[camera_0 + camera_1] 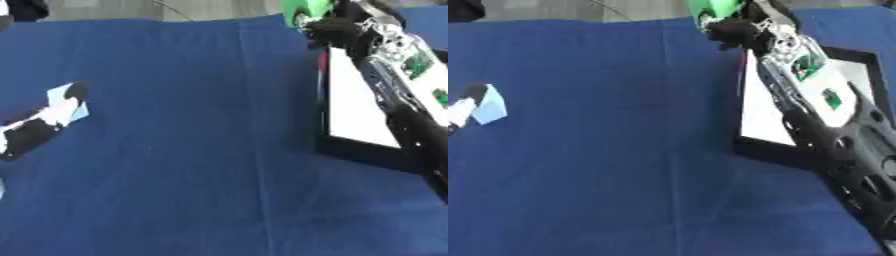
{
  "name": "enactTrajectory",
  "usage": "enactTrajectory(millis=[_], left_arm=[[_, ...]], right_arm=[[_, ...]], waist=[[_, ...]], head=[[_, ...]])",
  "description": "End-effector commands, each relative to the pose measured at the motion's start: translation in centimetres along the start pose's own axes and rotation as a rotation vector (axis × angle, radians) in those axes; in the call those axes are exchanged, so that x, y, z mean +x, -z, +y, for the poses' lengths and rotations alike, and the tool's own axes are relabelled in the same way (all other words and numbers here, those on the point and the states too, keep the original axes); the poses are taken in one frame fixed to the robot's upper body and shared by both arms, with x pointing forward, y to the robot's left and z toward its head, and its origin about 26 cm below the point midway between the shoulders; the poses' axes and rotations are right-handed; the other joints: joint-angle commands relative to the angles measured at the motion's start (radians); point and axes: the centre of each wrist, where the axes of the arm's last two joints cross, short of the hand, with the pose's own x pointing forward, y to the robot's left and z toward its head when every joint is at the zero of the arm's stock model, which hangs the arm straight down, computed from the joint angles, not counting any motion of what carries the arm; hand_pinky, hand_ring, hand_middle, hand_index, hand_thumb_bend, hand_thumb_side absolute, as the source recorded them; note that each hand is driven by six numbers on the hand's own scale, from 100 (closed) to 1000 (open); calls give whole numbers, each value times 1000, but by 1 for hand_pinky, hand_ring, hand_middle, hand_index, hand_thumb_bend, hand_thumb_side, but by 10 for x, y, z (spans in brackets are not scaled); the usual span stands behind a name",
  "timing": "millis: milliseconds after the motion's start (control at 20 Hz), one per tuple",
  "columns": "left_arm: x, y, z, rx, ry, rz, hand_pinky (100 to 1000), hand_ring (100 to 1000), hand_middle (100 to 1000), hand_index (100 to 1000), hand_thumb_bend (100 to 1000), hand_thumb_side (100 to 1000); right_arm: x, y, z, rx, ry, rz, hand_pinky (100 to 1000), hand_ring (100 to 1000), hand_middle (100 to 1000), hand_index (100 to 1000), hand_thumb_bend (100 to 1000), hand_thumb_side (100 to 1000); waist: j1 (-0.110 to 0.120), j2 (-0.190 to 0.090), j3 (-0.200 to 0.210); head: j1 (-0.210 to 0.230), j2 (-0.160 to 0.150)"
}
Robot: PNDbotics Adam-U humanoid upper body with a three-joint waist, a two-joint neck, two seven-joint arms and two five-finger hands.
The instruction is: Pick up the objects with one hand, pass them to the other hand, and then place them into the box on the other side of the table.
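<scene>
A blue cloth [192,150] covers the counter. The right hand [737,31] reaches along the counter's right side to its far edge, its fingers curled around a bright green object [715,7] held above the far end of the box [763,115], a black tray with a white floor lying near the right edge. Near the left edge, the left hand [39,127] is held well above the cloth with its fingers open beside a small light blue block [490,105].

Right arm [815,115]: black shell, silver joints, green boards; black right hand [732,31].
</scene>
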Motion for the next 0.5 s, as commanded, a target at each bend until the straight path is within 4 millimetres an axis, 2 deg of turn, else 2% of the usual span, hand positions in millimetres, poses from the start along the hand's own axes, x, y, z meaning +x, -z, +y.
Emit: enactTrajectory(millis=[50,200,400,500], left_arm=[[-9,7,9,33,36,-14,772,768,737,794,631,287],[-11,7,10,35,48,-16,771,767,736,796,635,288],[-13,8,12,50,55,-15,773,769,739,802,635,294],[-15,9,13,62,58,-10,774,770,741,801,633,295]], right_arm=[[9,4,-33,-343,-167,186,616,693,518,589,100,100],[-1,13,-50,-376,-221,233,649,691,515,582,100,100],[-32,30,-73,-417,-357,335,720,693,510,566,100,100],[-45,35,-84,-410,-434,374,749,691,506,557,175,100]], waist=[[-1,-25,-2],[-6,-27,-6],[-12,-30,-5],[-13,-30,-4]], head=[[-22,-13],[-37,-14],[-51,-18],[-52,-19]])
